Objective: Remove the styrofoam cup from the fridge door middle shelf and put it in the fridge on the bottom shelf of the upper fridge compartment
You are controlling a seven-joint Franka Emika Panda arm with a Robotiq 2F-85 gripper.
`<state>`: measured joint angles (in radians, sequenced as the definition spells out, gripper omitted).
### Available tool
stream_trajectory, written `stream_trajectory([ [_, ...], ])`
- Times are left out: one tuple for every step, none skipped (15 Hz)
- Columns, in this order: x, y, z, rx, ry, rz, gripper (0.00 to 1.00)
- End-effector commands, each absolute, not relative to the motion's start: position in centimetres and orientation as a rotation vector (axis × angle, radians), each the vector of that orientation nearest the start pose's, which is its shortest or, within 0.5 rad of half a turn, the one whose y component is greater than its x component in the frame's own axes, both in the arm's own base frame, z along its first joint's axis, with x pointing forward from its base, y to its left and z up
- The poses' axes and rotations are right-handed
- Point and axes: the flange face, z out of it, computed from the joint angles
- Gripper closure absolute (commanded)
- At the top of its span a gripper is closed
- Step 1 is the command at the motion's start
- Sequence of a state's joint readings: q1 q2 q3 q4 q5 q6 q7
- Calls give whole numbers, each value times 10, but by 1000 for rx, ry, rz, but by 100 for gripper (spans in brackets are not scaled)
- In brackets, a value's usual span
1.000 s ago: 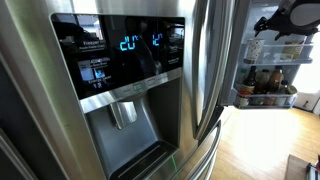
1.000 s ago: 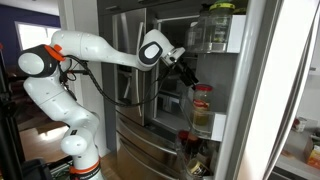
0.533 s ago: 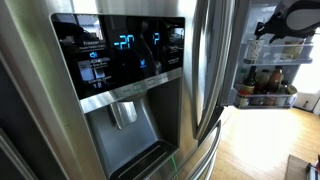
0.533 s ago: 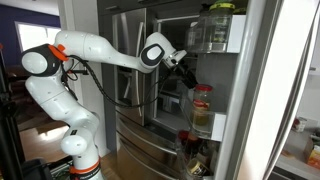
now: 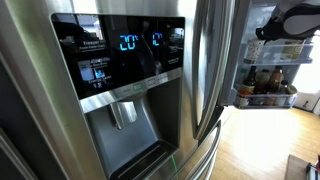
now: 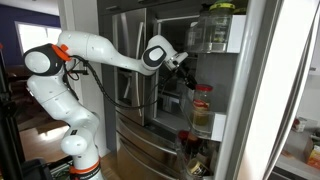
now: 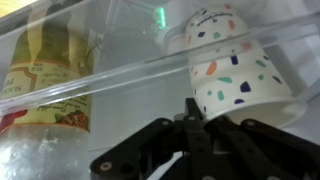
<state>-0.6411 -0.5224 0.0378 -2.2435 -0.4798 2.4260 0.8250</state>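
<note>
The styrofoam cup [image 7: 235,75], white with coloured specks, leans tilted behind the clear rail [image 7: 110,78] of the fridge door shelf in the wrist view. My gripper [image 7: 197,118] is shut on the cup's rim, with the black fingers [image 7: 192,110] pinching its edge from above. In an exterior view the gripper [image 6: 186,67] reaches into the open door's shelves at the end of the white arm [image 6: 100,55]; the cup itself is hidden there. In an exterior view the gripper [image 5: 268,30] shows only as a dark shape at the top right.
A jar with a yellow label [image 7: 45,75] stands close beside the cup on the same shelf. A red-lidded jar [image 6: 202,108] and a clear bin [image 6: 215,32] sit in the door. The dispenser panel [image 5: 120,60] fills the foreground, with bottles [image 5: 265,85] behind.
The jaws have closed from wide open onto the cup's rim. The gripper has edged a little further toward the door shelf.
</note>
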Motion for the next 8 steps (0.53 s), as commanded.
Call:
stream_trajectory([
  [348,-246,660,-2752,1819,-1322,100],
  [342,-243,665,-2771,1802,-1357,99],
  [337,-238,670,-2798,1784,-1391,99],
  [333,-234,674,-2819,1769,-1423,99],
  [328,-228,679,-2841,1752,-1458,99],
  [325,-221,683,-2853,1722,-1499,99],
  [321,-214,689,-2860,1694,-1536,99],
  [319,-205,694,-2862,1650,-1571,99],
])
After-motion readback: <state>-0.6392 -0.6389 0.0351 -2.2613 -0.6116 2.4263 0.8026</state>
